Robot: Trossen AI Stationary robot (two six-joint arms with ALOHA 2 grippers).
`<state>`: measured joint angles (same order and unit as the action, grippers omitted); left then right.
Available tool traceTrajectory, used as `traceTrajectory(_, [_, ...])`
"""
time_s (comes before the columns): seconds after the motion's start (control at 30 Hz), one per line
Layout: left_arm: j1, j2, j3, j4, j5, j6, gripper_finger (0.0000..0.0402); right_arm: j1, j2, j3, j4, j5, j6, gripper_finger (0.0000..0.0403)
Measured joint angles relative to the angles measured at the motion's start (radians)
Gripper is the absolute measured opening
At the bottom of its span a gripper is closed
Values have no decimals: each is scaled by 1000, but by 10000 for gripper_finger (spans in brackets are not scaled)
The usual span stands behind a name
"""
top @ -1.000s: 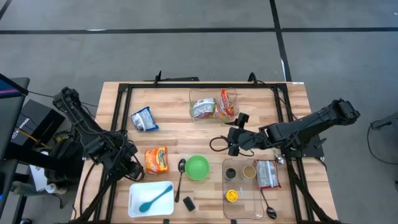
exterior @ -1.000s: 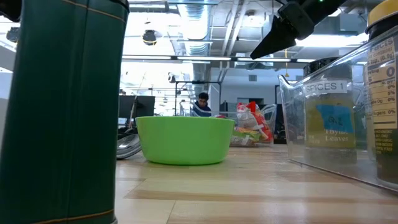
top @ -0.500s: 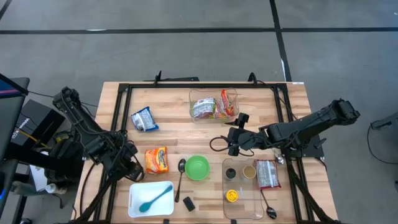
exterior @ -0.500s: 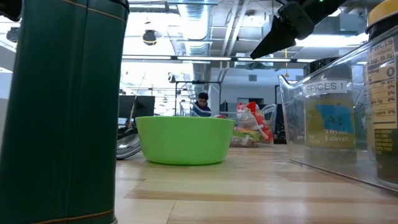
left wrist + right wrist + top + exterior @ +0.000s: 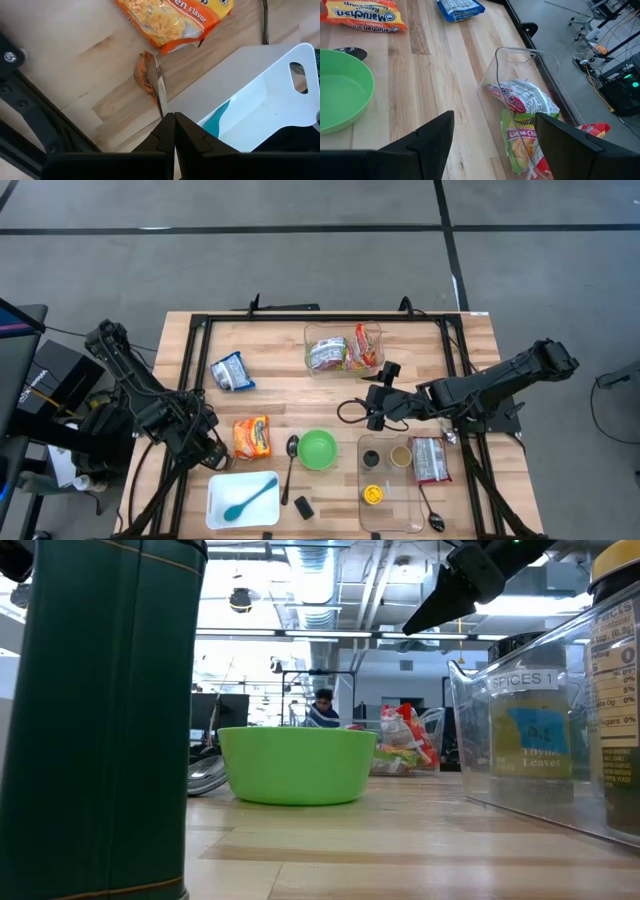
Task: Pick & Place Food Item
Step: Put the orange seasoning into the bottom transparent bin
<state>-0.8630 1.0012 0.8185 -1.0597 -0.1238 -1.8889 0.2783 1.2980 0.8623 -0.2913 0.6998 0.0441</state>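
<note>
Right hand (image 5: 376,408) spread and empty, hovering just short of the clear bin (image 5: 345,351), aimed toward it. Ramen packets (image 5: 522,117) lying inside that bin, the red one lying across the bin. Right arm far nearer the bin than left. Left hand (image 5: 173,131) pressed together, low at the bench (image 5: 270,350) edge, well away from the bin, beside the white tray (image 5: 250,100) and orange noodle packet (image 5: 252,437). Right wrist view showing packet labels and bin opening; overhead view alone placing both arms.

bowl (image 5: 318,448) green | noodle packet (image 5: 252,437) orange-yellow | spatula (image 5: 249,498) teal | tray (image 5: 215,502) white | table (image 5: 270,385) light wood
</note>
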Motion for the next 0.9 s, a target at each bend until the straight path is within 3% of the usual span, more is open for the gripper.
traceTrajectory(0.3, [0, 0, 0, 5, 0, 24, 7, 0, 0, 0, 0, 0, 0, 270])
traceTrajectory(0.67, [0, 0, 0, 57, 4, 24, 100, 0, 0, 0, 0, 0, 0, 270])
traceTrajectory(0.9, [0, 0, 0, 154, 98, 22, 123, 0, 0, 0, 0, 0, 1, 270])
